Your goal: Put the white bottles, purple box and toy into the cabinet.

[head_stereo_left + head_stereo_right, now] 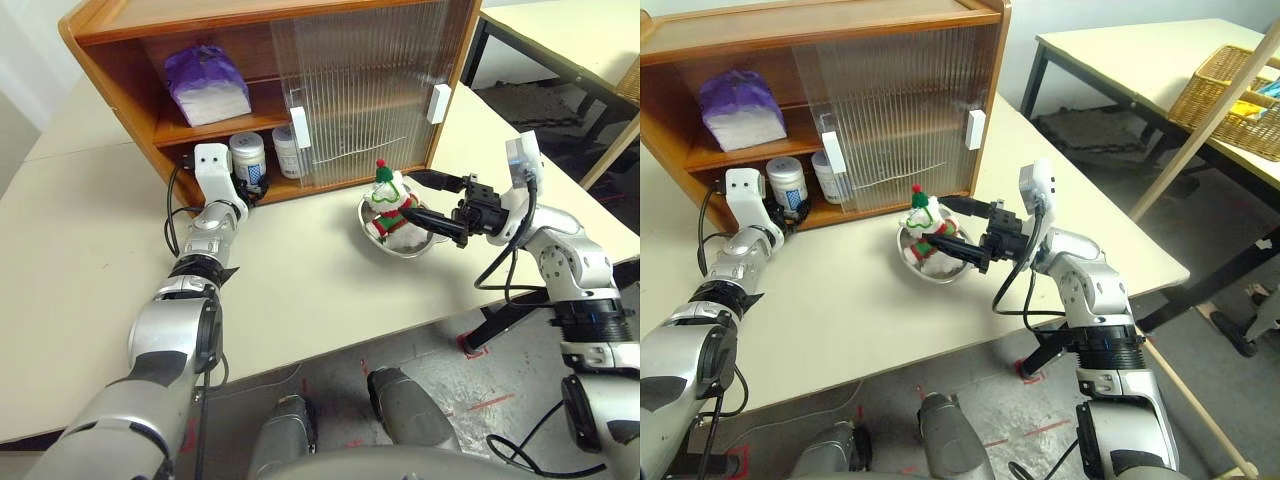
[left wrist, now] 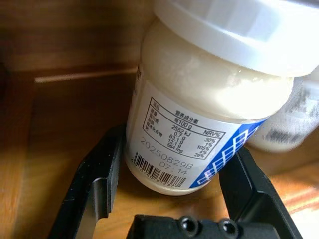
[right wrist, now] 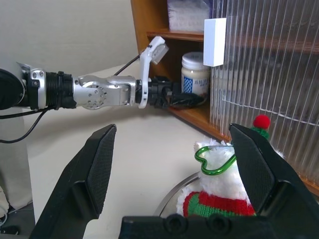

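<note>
Left wrist view puts the left hand point(image 2: 172, 199) inside the cabinet's lower shelf, its two black fingers point(image 2: 94, 186) standing apart on either side of a white bottle point(image 2: 199, 114) with a blue-edged nutrition label. The bottle's base sits on the shelf board, and I cannot tell whether the pads touch its sides or stand just clear. A second white bottle point(image 2: 294, 117) stands just beside it, deeper along the shelf.

From the head views, the cabinet point(image 1: 120, 75) stands at the far edge of the tabletop point(image 1: 90, 250) with its open bay on the robot's left. The purple box point(image 1: 207, 85) already lies on the upper shelf. Both bottles are on the lower shelf near its front edge, one beside the sliding door's point(image 1: 370, 90) white handle point(image 1: 299, 127).

The toy point(image 1: 393, 200) is the one piece outside: it sits in a steel bowl point(image 1: 400, 243) on the tabletop, just in front of the closed door. The right hand point(image 1: 438, 205) hovers level beside it with fingers spread wide, the toy between them in the right wrist view but not gripped.

My reading: the step in hand is setting down the last bottle. Next, the left hand should draw straight back out without tipping either bottle; then the right can close on the plush toy, lift it clear of the bowl's rim, and carry it round the closed door to the open bay.
</note>
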